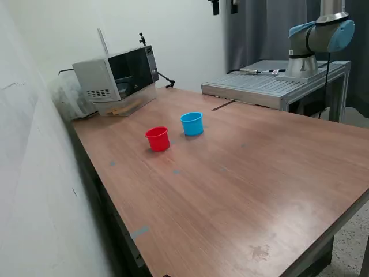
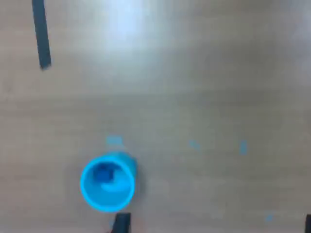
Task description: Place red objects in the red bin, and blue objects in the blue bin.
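Standing upright on table [image 1: 242, 173]: one red cup [image 1: 157, 138], one blue cup [image 1: 192, 123] holding dark-blue contents [image 2: 103, 174]; claw fully open, grip empty.

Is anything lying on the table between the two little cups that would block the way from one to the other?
Nothing visible does. The red cup and the light-blue cup stand apart with bare tabletop between them. From above, something dark blue already lies inside the light-blue cup.
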